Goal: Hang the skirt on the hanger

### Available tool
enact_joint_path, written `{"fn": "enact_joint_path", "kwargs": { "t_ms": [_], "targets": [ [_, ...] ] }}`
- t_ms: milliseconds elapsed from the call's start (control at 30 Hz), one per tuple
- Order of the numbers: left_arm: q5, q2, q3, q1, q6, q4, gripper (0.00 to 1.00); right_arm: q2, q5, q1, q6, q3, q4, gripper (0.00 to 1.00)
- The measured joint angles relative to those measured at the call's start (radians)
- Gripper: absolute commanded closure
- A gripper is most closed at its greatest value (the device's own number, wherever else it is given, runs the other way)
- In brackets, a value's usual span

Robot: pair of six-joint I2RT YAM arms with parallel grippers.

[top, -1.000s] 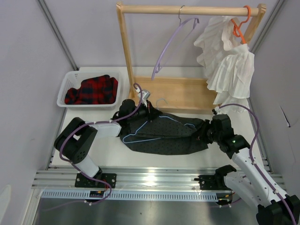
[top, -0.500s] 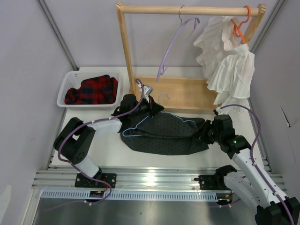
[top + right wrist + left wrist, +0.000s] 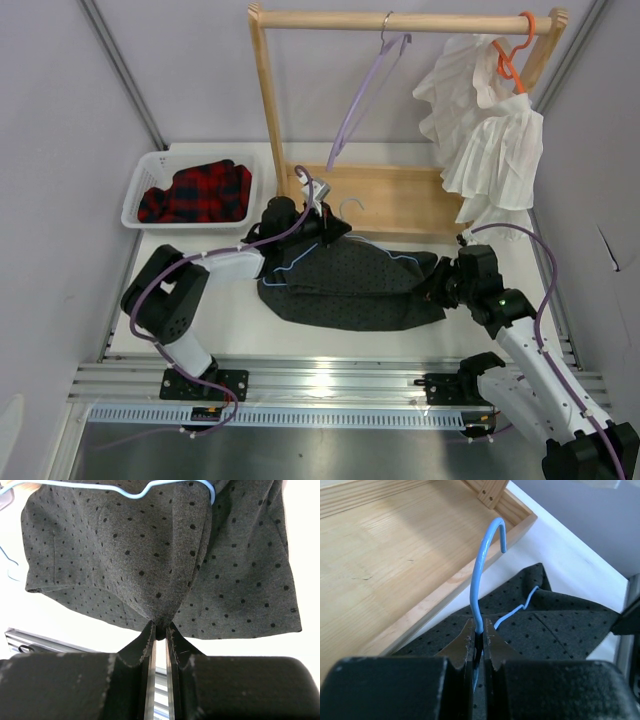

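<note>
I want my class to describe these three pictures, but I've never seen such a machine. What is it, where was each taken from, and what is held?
Two robot arms stand at a table. The wide picture looks down from above; each close-up comes from a camera on one wrist. The left pincer is shut on the neck of the pale blue hanger; the right pincer pinches the edge of the dark dotted skirt lying on the table. Behind: a wooden rack and a basket.

Skirt [image 3: 350, 290] on the table [image 3: 230, 320], before the rack [image 3: 400, 200].
Hanger [image 3: 473, 592] along the skirt's far edge, hook toward the rack. Basket [image 3: 137, 190] left of the rack, a garment [image 3: 200, 190] in it. Left gripper [image 3: 479, 627] at the middle of the skirt's far edge, right gripper [image 3: 159, 627] at the skirt's right end.
</note>
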Motion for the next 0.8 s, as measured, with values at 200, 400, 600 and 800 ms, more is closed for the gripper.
{"fn": "enact_joint_path", "kwargs": {
  "t_ms": [200, 400, 600, 800],
  "targets": [
    [-0.039, 0.035, 0.005, 0.000, 0.025, 0.021, 1.00, -0.002, -0.004, -0.005, -0.008, 0.000, -0.016, 1.00],
    [-0.068, 0.068, 0.004, 0.004, 0.053, 0.127, 1.00, 0.007, 0.000, -0.008, -0.007, 0.003, -0.036, 1.00],
    [-0.038, 0.095, 0.029, 0.039, 0.078, 0.153, 1.00, 0.030, 0.007, -0.030, -0.013, 0.042, -0.072, 1.00],
    [0.014, 0.120, 0.061, 0.050, 0.120, 0.169, 1.00, 0.065, 0.007, -0.038, -0.015, 0.049, -0.081, 1.00]
  ]
}}
